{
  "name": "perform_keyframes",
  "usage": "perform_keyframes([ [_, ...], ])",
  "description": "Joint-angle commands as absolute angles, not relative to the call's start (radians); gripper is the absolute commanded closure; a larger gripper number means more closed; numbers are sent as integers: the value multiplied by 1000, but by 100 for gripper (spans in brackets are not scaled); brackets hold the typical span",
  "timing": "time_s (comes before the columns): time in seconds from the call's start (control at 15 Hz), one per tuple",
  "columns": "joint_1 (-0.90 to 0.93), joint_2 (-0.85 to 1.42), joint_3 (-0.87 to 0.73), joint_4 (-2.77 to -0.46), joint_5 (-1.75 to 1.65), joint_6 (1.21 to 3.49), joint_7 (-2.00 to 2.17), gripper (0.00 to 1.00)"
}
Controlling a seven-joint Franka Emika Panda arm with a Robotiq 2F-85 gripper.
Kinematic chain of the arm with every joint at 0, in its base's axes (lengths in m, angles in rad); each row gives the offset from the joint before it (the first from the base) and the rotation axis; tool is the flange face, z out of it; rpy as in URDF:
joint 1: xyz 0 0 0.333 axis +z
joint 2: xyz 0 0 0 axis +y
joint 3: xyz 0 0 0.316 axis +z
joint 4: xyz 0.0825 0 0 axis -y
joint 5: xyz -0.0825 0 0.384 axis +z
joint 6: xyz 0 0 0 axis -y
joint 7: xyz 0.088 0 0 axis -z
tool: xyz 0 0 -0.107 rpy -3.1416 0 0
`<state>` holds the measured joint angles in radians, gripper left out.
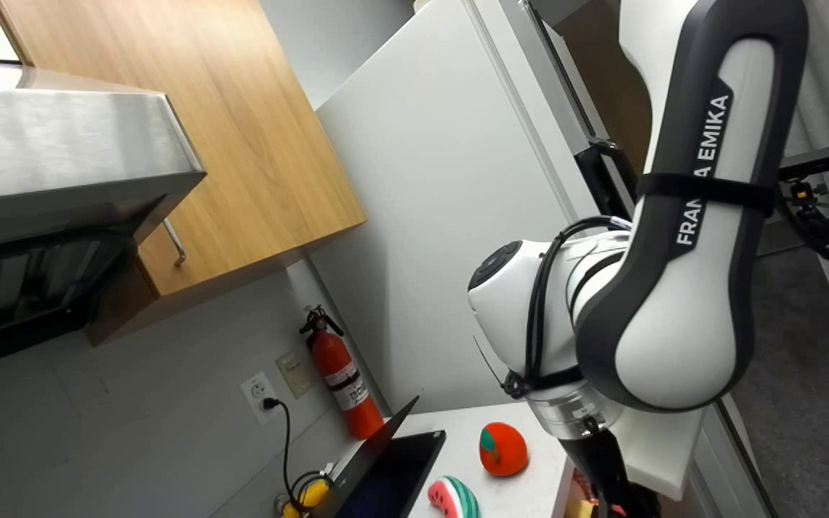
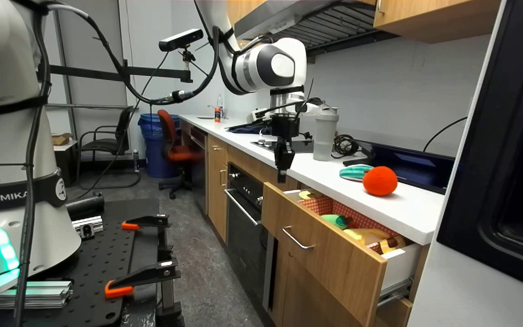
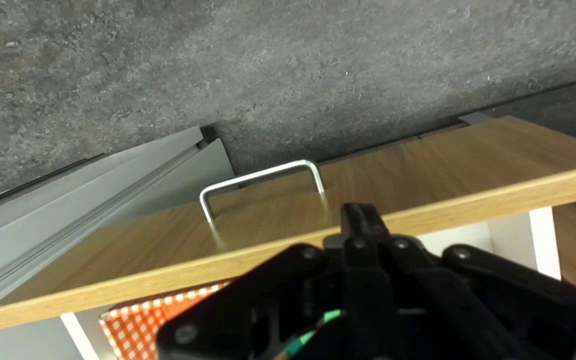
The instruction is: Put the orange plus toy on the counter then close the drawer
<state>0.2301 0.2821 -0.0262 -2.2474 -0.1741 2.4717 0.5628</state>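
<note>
- Toy: orange toy (image 1: 503,450) is on the counter (image 2: 411,211), just beside the watermelon toy (image 1: 455,498). That half looks done IMO; leave it be.
- Gripper (image 2: 282,176): narrow, fingers (image 3: 363,225) together, nothing held AFAICT.
- Drawer (image 2: 343,265): well out from the cabinet, so step in hand is prob. the closing push.
- Pos: tips are by the drawer's top rim, off to the oven (image 2: 245,204) side of the handle (image 3: 260,175). Can't tell if they're room side of the front or over the inside; check before lowering.
- Approach: prob. best to go out to room side first, w/ clearance over rim, then drop till tips face flat wood.
- Contact: aim near mid-width, next to handle, not on it. Off-ctr push could rack the runner (image 2: 395,293).
- Keep fingers together = blunt pusher, less chance of hooking the handle.
- Push: straight at cabinet, slow & level, till front seats. Ease off at the end; orange toy is round, might roll if jolted.
- Clearance: keep wrist room side, so it doesn't hit the counter edge as the front goes in.
- Watch: green toy (image 2: 335,220) & checked liner (image 3: 140,330) in drawer; height vs. counter underside hard to judge. If smth snags, stop, back off, recheck.
</note>
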Motion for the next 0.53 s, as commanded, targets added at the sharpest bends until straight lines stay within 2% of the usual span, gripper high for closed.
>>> perform_keyframes([
  [0.0, 186, 293, 15, -2246, -74, 2424, 455, 100],
  [0.47, 179, 403, -2, -2155, -74, 2344, 425, 100],
])
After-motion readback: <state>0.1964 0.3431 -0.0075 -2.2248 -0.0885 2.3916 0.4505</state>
